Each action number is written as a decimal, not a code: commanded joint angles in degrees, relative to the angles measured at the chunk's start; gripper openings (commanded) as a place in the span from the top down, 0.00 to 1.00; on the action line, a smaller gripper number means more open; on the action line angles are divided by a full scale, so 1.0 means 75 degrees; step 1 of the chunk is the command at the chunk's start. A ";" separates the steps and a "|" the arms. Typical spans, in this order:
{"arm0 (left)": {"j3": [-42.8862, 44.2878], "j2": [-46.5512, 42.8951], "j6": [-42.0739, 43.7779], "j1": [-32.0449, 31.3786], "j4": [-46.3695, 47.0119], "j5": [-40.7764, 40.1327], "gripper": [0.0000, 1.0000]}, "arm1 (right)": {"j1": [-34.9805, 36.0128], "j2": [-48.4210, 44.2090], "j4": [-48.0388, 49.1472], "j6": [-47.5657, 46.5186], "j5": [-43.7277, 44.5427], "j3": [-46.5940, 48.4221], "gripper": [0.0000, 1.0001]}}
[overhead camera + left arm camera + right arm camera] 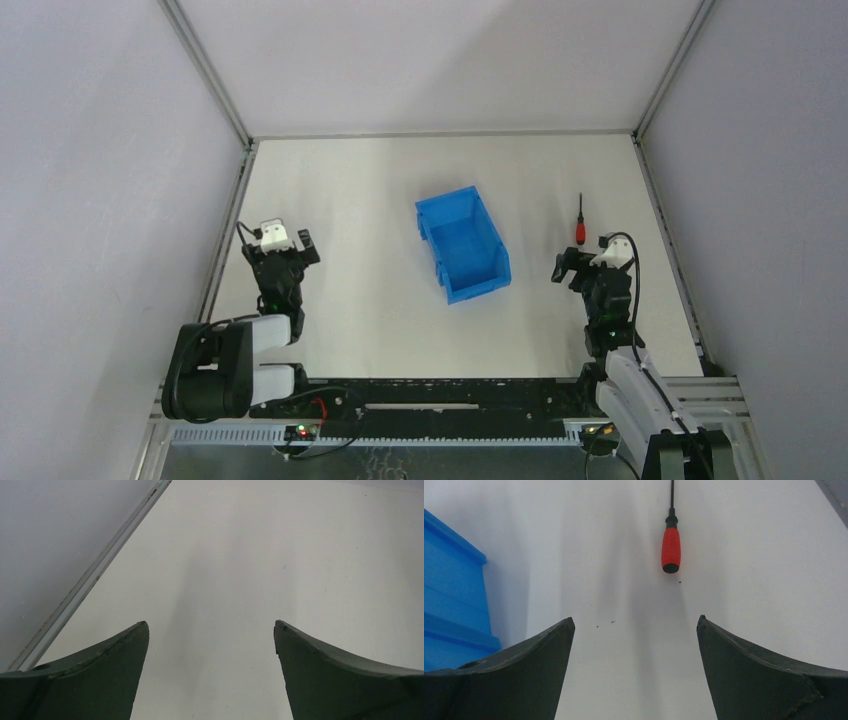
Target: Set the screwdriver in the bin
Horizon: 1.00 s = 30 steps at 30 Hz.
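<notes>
The screwdriver, red handle and thin black shaft, lies flat on the white table at the right, shaft pointing away from me. In the right wrist view the screwdriver lies just ahead of my open, empty right gripper. The right gripper sits just on the near side of it. The blue bin stands upright mid-table, empty; its wall shows at the left of the right wrist view. My left gripper is open and empty at the far left, over bare table.
Grey enclosure walls surround the table on the left, back and right. A metal rail runs along the table's left edge close to the left gripper. White table surface lies between the two arms.
</notes>
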 commanded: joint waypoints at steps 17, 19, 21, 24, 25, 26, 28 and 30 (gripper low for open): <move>0.0240 -0.0061 0.0071 0.0038 0.0516 0.0075 0.00 | -0.0576 0.3397 -0.6709 0.0554 0.0457 0.6540 0.01; 0.0234 -0.0060 0.0071 0.0042 0.0516 0.0078 0.00 | -0.0798 0.4628 -0.7442 0.0678 0.0386 0.7586 0.02; 0.0236 -0.0053 0.0071 0.0042 0.0516 0.0077 0.00 | -0.0892 0.5446 -0.7729 0.0633 0.0245 0.8182 0.02; 0.0237 -0.0067 0.0072 0.0039 0.0516 0.0078 0.00 | -0.0911 0.6445 -0.7688 0.0385 -0.0034 0.8809 0.03; 0.0240 -0.0056 0.0071 0.0041 0.0516 0.0078 0.00 | -0.0911 0.6767 -0.7686 0.0322 -0.0036 0.9008 0.04; 0.0236 -0.0055 0.0071 0.0034 0.0516 0.0078 0.00 | -0.0911 0.7103 -0.7689 0.0240 -0.0010 0.9200 0.05; 0.0242 -0.0054 0.0071 0.0043 0.0516 0.0078 0.00 | -0.0911 0.7721 -0.7700 0.0111 0.0046 0.9546 0.07; 0.0241 -0.0055 0.0071 0.0034 0.0516 0.0078 0.00 | -0.0921 0.8260 -0.7747 0.0043 0.0215 0.9851 0.10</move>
